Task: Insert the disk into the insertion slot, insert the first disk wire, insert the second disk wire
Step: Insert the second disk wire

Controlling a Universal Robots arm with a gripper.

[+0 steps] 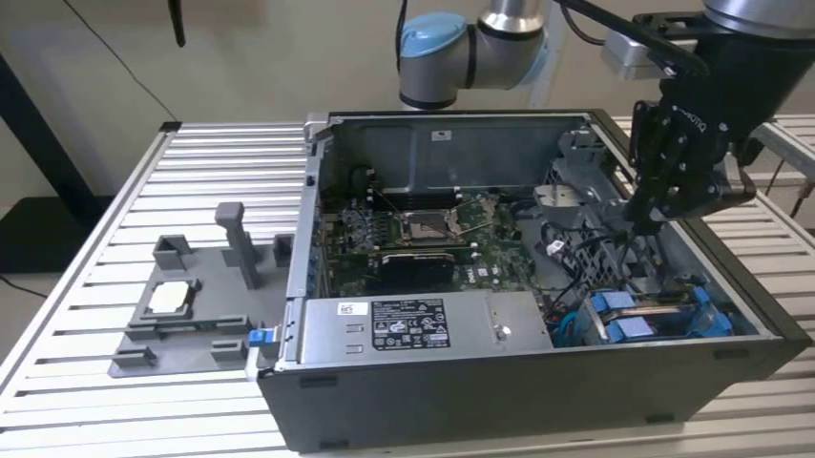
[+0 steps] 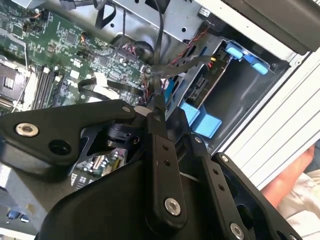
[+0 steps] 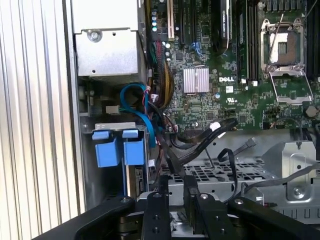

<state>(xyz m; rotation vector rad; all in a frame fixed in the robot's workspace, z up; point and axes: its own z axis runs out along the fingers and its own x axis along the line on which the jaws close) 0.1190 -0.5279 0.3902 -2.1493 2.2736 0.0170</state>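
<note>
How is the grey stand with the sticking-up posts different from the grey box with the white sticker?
The stand lies on the slatted table, outside the computer case; the box sits inside it. The stand has upright posts on a flat base; the box is a plain block. The stand looks dull; the box looks like shiny metal with a white sticker. Both are grey.
</note>
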